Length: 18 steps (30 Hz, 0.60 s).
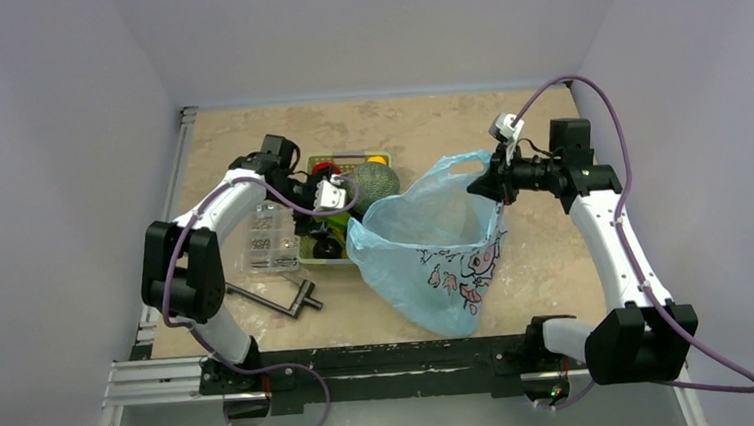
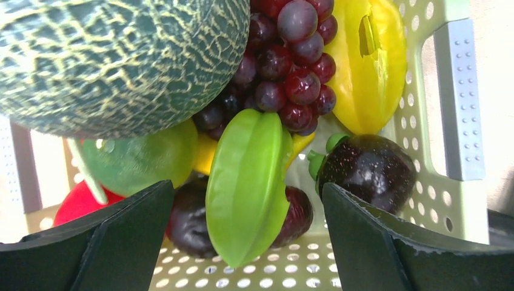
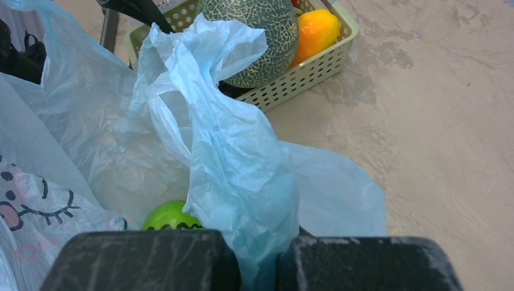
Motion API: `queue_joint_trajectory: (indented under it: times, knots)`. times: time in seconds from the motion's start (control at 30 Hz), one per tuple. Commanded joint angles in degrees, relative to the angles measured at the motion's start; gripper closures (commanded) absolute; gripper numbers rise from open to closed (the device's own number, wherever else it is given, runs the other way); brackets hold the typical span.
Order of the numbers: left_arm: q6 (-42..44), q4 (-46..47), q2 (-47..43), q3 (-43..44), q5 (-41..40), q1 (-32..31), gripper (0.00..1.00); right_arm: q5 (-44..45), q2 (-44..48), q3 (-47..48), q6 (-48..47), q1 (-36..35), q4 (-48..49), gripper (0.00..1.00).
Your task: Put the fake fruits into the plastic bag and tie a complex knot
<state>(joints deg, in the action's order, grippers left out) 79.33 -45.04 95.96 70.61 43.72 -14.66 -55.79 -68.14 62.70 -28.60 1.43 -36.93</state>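
The fake fruits [image 2: 370,66] lie mostly heaped in the green basket [image 2: 424,182], which sits on the table [image 1: 557,261] just beside the plastic bag [image 1: 436,254]. One green fruit [image 3: 170,217] already rests inside the bag. We judge the step in hand to be picking the next piece.

The ribbed green piece [image 2: 248,182] stands almost upright between the fingers of the left gripper [image 2: 247,200]. The melon [image 2: 121,60] crowds in above it and the grapes [image 2: 285,73] sit right behind. To do this well, we would lower straight down so both fingers pass along its flanks. We would close on its thick middle rather than its narrow end, since glossy plastic is likely to slip. A slow lift should stop the melon rolling out, and we would release low inside the bag's mouth.

The left arm reaches forward over the basket with its wrist bent downward. Its fingers are wide apart and, as far as we can see, touch nothing. The right arm comes in from the right with its wrist roughly level. The fingers of the right gripper [image 3: 251,260] are pressed together on the bag's handle loop [image 3: 230,151]. They hold that side up so the mouth gapes toward the basket, and we would hold that tension firm for the drop.
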Motion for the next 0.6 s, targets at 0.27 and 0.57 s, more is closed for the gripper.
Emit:
queue_joint_trajectory:
  times: [0.27,0.57]
  knots:
    - [6.97,-5.02,-0.7,-0.71,-1.84,-0.09,0.53,0.84,0.38,2.03,-3.83,-0.2,-2.64,1.0]
    - [9.63,-14.64,-13.31,-1.59,0.3,2.05,0.74,0.46,0.47,2.57,-4.18,-0.03,-2.35,1.0]
